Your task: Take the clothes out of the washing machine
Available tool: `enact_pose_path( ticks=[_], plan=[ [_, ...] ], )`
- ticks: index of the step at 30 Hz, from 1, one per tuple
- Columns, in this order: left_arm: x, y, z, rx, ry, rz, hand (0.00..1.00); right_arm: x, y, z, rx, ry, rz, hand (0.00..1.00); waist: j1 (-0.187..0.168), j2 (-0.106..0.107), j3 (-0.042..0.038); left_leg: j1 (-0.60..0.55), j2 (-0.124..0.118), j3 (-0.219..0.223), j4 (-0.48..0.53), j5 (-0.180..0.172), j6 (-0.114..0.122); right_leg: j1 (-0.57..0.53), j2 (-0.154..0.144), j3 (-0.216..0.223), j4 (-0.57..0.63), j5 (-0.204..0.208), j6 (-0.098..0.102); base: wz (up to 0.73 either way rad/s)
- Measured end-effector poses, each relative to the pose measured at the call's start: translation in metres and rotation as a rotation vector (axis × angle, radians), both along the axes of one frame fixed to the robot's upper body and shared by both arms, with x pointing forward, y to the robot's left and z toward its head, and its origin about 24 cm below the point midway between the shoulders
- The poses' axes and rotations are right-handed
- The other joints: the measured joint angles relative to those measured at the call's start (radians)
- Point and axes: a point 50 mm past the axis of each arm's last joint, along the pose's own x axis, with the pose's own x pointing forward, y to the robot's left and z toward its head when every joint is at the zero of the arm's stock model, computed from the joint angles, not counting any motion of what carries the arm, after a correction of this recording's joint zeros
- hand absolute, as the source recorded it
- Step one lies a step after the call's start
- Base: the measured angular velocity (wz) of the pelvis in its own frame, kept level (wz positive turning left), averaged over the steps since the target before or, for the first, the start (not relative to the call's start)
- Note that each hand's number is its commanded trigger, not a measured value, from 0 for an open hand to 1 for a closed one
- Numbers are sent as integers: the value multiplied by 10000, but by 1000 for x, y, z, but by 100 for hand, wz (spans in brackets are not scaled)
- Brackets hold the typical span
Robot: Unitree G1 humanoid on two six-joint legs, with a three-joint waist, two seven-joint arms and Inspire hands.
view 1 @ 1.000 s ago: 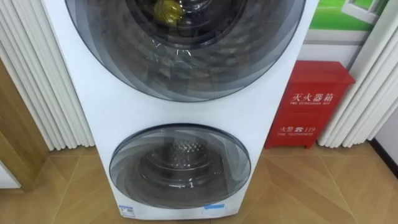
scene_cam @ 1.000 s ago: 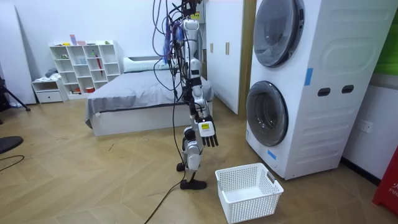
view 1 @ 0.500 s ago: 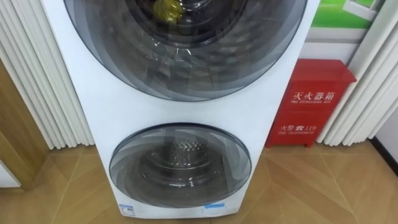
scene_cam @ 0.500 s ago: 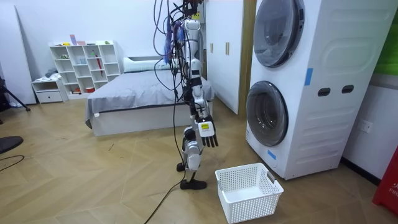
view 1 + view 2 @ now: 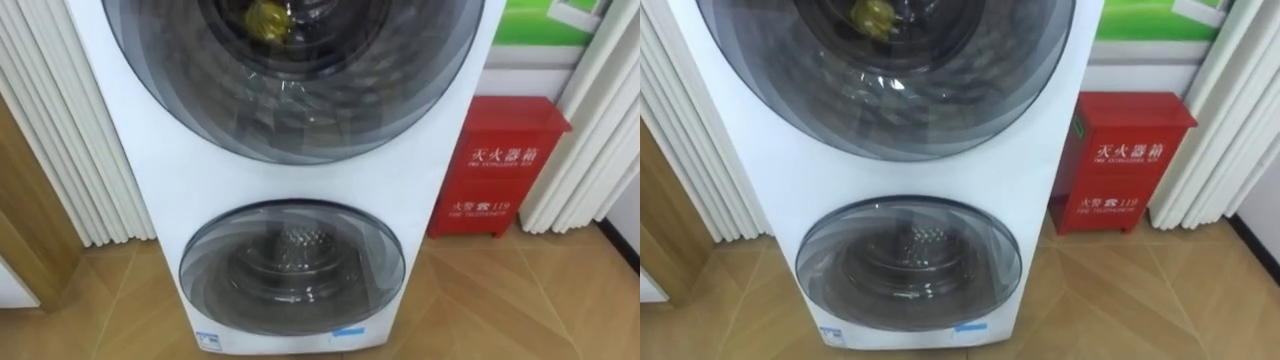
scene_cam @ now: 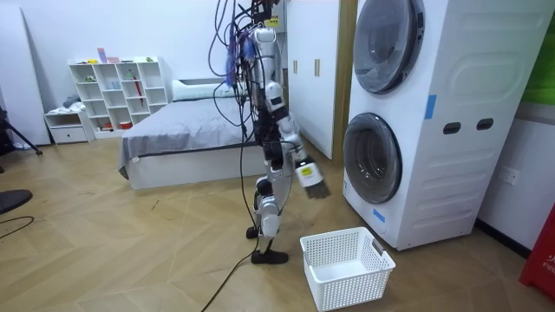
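Clothes [image 5: 266, 15], a yellow lump, sit high inside the washing machine [image 5: 160, 180], behind its shut top door [image 5: 300, 110]. They are up above and ahead of the right hand [image 6: 307, 174], which is held out low toward the machine. Its fingers are open.

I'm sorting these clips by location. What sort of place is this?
Likely a bedroom with a laundry corner: a bed, a white cubby shelf, and a stacked washing machine with a white laundry basket in front.
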Motion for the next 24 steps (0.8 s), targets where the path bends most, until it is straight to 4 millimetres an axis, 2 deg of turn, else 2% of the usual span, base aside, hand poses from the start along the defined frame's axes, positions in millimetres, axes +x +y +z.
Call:
enact_pose_path(
  ticks=[3,6,7,9,12,17,20,24],
  plan=[
    [-3,10,3,223,98,-4,0,55,-10,33,-255,-1993,-145,0,33,-159,-77,-34,-8,-15,40,8,7,-9,-10,-43,-42,-6,8,6],
    [-5,16,5,255,92,-110,0,89,-18,60,-507,-3132,-127,0,41,-375,-58,-157,-35,-101,77,27,29,-76,-38,-144,-8,-7,9,7],
    [-5,17,5,266,87,-132,0,94,-20,65,-531,-3296,-206,0,44,-422,-68,-156,-38,-138,90,30,32,-80,-41,-174,-2,-7,9,16],
    [-6,21,6,368,251,-200,0,115,-27,87,-805,-4069,-236,0,171,-549,-133,-170,-29,-152,96,30,33,-86,-44,-299,6,-6,9,3],
    [-8,23,6,427,490,-225,0,132,-35,110,-1209,-4793,-120,0,234,-587,-159,-160,-29,-287,85,30,33,-54,-49,-382,9,-5,8,8],
    [-5,30,9,535,561,-515,0,171,-38,163,-1649,-6473,-80,0,294,-560,-143,-193,-17,-282,58,32,31,-90,-54,-564,1,-6,8,1],
    [-4,32,10,525,667,-535,0,187,-37,186,-1701,-7162,-174,0,325,-535,-139,-209,-20,-291,43,32,31,-105,-54,-567,-6,-6,8,0],
    [-5,33,10,635,934,-766,0,198,-36,206,-1935,-7626,-57,0,449,-557,-152,-296,-20,-327,43,32,31,-180,-61,-656,-3,-6,8,-1]
  ],
)
